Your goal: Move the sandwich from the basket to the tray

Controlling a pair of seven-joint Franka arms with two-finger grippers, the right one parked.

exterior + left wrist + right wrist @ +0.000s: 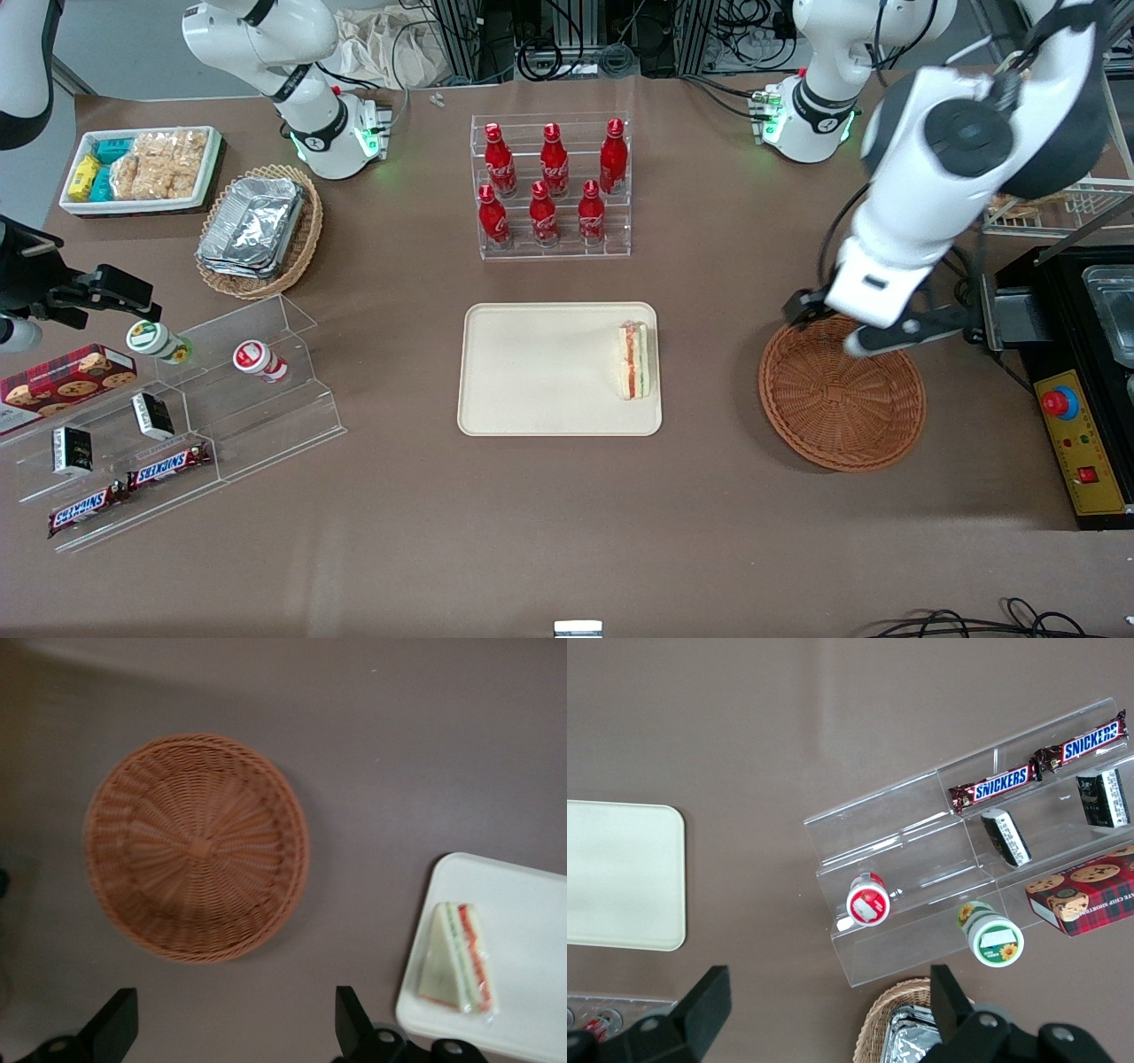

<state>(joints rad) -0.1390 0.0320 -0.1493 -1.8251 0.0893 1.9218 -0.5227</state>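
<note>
The sandwich lies on the cream tray, at the tray's end nearest the basket. It also shows in the left wrist view on the tray. The round reddish-brown wicker basket is empty, as the wrist view also shows. My left gripper hangs above the basket's rim farthest from the front camera. It is open and empty, with its fingers wide apart over bare table.
A rack of red bottles stands farther from the camera than the tray. A tan oval basket with foil containers, a white snack bin and an acrylic stand lie toward the parked arm's end. A black machine stands beside the basket.
</note>
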